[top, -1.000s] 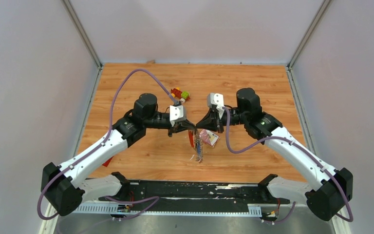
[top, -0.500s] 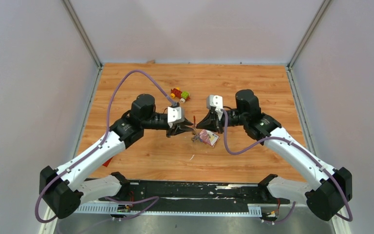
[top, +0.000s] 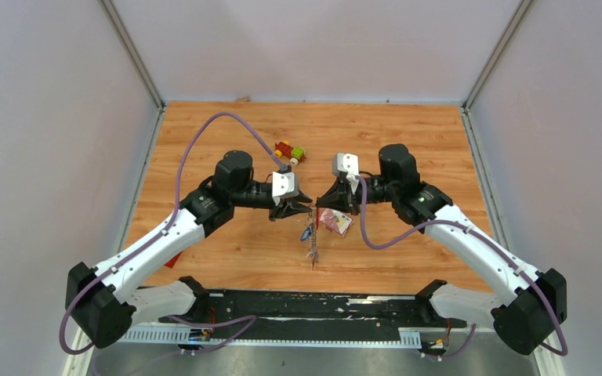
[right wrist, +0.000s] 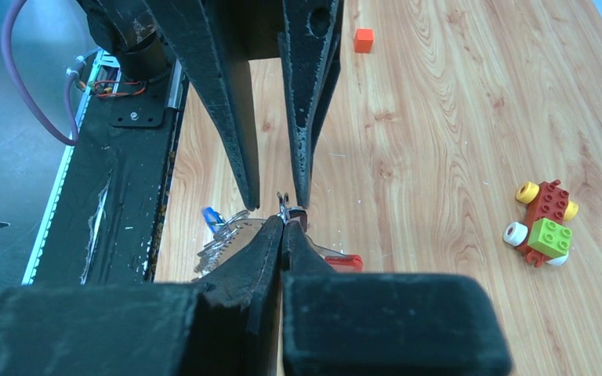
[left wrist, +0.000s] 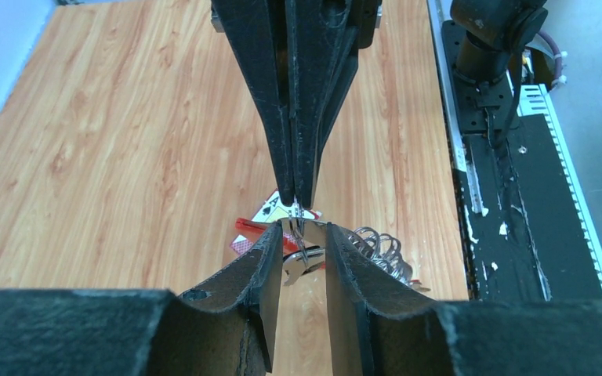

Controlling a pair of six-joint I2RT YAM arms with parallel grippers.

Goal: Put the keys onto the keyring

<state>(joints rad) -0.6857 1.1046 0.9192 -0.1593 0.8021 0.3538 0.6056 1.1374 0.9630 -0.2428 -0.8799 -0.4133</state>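
Note:
The keyring (left wrist: 304, 252) is a thin wire ring, and my right gripper (right wrist: 284, 222) is shut on it above the table. My left gripper (left wrist: 303, 229) faces it tip to tip. Its fingers (left wrist: 266, 258) stand apart on either side of the ring wire without pinching it. Several silver keys (right wrist: 223, 239), one with a blue head (right wrist: 212, 218), hang in a bunch below the ring. A red fob (right wrist: 345, 262) hangs there too. In the top view the bunch of keys (top: 312, 247) dangles under the two meeting grippers, left gripper (top: 309, 207) and right gripper (top: 319, 205).
A pink packet (top: 335, 222) lies under the right gripper. The red-yellow-green toy car (top: 290, 151) sits behind the grippers. A small orange cube (right wrist: 364, 40) lies by the left arm. The black base rail (top: 313, 307) runs along the near edge.
My left gripper's jaws have parted from nearly shut. Both grippers have stayed in place, and the hanging bunch has swung beneath them. The right gripper stays shut.

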